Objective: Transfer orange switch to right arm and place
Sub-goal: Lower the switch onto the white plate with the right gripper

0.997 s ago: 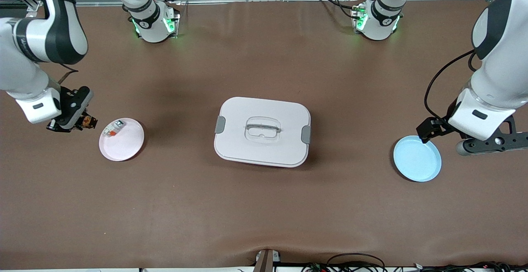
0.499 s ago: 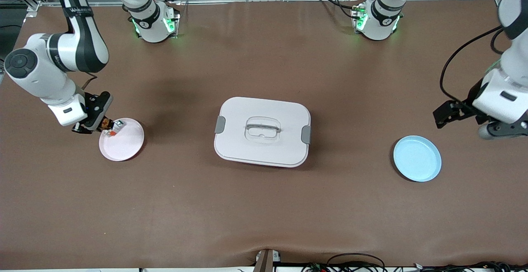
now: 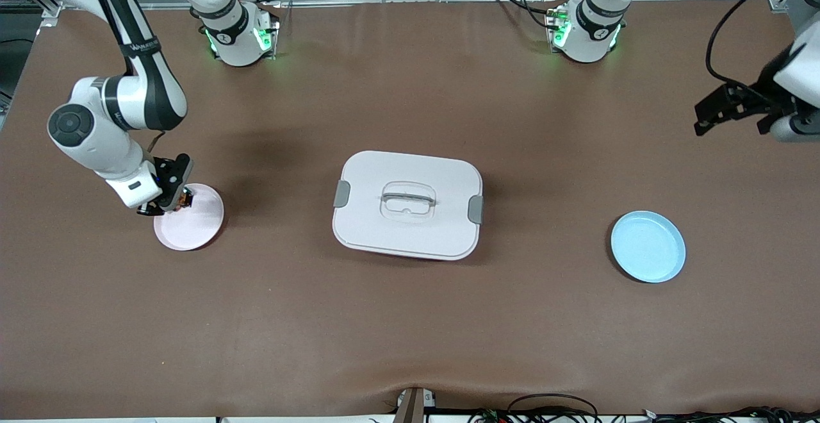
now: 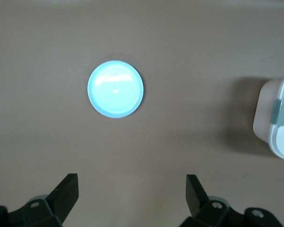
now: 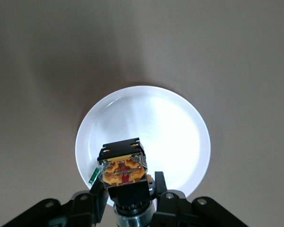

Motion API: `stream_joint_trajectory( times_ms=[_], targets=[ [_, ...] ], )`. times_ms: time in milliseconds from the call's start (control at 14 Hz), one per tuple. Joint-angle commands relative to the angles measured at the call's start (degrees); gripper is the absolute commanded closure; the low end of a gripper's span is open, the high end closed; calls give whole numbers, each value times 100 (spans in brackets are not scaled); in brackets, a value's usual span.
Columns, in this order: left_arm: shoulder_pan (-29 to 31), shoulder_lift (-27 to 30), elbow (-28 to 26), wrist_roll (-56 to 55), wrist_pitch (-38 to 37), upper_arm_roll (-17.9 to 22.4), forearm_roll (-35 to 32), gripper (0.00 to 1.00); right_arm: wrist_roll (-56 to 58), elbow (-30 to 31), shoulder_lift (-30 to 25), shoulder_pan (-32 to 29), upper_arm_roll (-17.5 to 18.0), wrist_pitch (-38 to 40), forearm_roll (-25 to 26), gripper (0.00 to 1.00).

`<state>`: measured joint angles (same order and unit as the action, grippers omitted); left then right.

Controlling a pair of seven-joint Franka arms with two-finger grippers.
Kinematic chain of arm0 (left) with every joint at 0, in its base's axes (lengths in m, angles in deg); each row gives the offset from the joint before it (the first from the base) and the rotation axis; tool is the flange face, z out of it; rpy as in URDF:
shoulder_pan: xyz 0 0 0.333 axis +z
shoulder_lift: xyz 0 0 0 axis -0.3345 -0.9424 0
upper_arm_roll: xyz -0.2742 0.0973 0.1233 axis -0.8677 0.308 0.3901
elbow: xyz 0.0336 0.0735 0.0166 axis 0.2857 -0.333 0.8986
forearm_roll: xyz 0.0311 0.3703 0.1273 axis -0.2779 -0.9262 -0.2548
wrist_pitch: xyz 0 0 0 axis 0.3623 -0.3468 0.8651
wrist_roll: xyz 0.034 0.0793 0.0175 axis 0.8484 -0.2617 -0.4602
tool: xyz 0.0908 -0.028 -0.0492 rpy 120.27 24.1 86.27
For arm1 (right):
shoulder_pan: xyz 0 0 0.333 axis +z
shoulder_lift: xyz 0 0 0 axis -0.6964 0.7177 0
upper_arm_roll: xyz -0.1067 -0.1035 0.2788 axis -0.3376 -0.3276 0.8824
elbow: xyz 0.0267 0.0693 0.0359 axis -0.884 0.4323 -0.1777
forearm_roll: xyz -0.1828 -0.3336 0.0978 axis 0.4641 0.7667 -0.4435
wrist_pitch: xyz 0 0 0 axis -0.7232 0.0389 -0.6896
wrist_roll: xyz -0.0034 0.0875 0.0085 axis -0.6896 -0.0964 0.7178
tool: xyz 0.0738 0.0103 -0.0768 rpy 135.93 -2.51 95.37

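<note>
My right gripper (image 5: 128, 194) is clenched on the orange switch (image 5: 123, 169), its black casing and orange centre showing just past the fingertips. It hangs over the edge of the pink plate (image 3: 195, 227), on the side toward the right arm's end of the table. In the right wrist view a sliver of green pokes out beneath the switch (I cannot tell what it is, but something appears to lie on the plate already).

That is my chief worry: if I lower here, I judge the switch could land on that hidden thing and tip, or come down on the plate's raised rim and slide off onto the brown table (image 3: 410, 320). Letting go too high risks a bounce.

The white lidded box (image 3: 407, 204) sits well apart from the plate, toward the left arm's end. My left gripper (image 4: 132, 191) waits with its fingers spread and empty, up over the blue plate (image 3: 647, 247).
</note>
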<state>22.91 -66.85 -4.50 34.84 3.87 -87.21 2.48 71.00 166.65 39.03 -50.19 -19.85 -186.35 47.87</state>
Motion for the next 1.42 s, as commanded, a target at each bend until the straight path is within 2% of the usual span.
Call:
stream_joint_trajectory(
  times_ms=[0, 214, 641, 1353],
  targets=[
    [-109, 437, -584, 104, 86, 111, 140, 0, 101, -314, 361, -124, 65, 1, 118, 88],
    [-126, 728, -972, 60, 306, 120, 360, 0, 101, -464, 669, -133, 65, -147, 127, 88],
    [-91, 562, -719, 16, 262, 120, 325, 0, 101, -438, 1144, -229, 65, -798, 127, 88],
    [85, 491, -691, -204, 254, 120, 290, 0, 101, -350, 1215, -238, 65, -869, 127, 80]
  ],
)
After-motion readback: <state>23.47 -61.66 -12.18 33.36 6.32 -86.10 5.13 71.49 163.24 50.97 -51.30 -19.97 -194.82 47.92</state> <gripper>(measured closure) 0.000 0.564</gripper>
